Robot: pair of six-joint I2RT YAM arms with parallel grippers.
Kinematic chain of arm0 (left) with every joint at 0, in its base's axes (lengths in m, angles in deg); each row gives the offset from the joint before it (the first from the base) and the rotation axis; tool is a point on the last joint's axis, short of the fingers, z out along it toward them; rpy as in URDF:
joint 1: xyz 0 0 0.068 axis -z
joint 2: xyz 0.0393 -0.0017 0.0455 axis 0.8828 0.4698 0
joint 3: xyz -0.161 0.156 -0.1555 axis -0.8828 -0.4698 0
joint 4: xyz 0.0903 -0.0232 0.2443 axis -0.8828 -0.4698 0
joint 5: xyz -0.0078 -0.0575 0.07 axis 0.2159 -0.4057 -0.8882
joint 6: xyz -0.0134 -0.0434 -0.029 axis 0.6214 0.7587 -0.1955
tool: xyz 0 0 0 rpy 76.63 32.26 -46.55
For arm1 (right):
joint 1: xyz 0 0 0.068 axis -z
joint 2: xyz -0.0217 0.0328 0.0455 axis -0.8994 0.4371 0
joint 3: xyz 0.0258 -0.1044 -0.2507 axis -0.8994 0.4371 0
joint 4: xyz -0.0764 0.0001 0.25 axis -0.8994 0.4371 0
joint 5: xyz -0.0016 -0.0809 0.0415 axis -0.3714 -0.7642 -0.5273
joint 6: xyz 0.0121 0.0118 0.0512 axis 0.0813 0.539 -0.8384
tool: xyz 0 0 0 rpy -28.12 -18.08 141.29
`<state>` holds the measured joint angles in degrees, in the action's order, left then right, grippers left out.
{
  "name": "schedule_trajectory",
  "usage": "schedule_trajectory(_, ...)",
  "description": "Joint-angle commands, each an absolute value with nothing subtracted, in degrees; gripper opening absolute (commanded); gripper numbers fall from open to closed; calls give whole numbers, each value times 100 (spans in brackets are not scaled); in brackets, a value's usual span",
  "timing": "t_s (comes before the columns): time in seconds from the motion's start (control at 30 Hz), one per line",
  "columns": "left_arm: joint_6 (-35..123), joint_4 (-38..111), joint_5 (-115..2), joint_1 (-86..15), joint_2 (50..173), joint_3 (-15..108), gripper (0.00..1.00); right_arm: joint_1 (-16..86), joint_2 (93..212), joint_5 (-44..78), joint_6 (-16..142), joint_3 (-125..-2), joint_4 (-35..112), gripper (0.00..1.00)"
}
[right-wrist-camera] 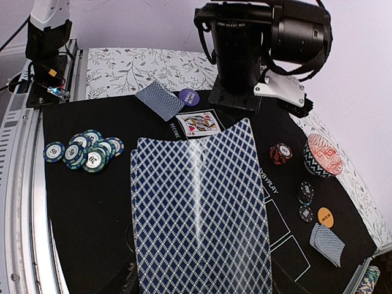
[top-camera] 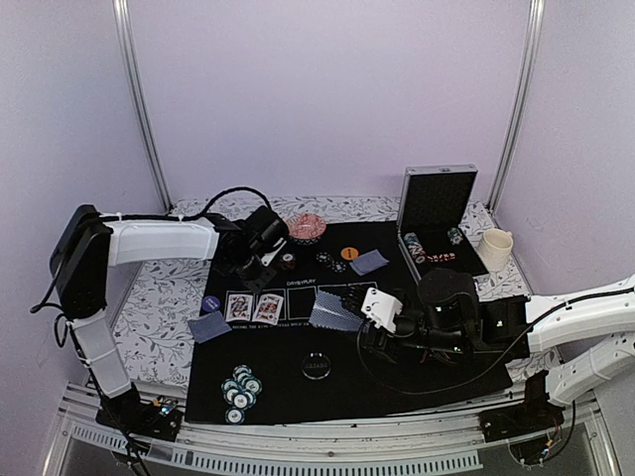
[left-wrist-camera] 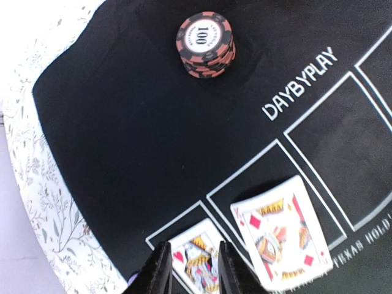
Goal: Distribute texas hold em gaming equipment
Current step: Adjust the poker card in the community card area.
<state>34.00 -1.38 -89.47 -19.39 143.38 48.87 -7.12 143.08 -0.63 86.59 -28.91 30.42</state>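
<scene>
Where overhead blurs them, red chips (left-wrist-camera: 205, 44) marked 100, left wrist.

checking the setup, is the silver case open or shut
Open: the silver case has its lid standing upright, with chips visible in its base.

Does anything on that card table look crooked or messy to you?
The face-up diamond court card sits skewed in its white outline on the black mat, edges not parallel. The teal striped chips near the mat's front-left corner lie in a loose heap, not a stack.
</scene>
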Motion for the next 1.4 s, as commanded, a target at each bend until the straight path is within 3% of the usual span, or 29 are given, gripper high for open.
schedule_trajectory(0.0,3625,-518,-8662,-1871,13974,4436,28,-702,14286,-114,8589,-3081,2999,49)
schedule_trajectory(1.1,3809,-389,-7888,-1403,14283,4224,24,-702,14357,-124,8554,-3194,3144,49)
schedule_trajectory(1.37,3741,-674,-8372,-1579,13920,4109,27,-702,14262,-140,8535,-3149,3194,49)
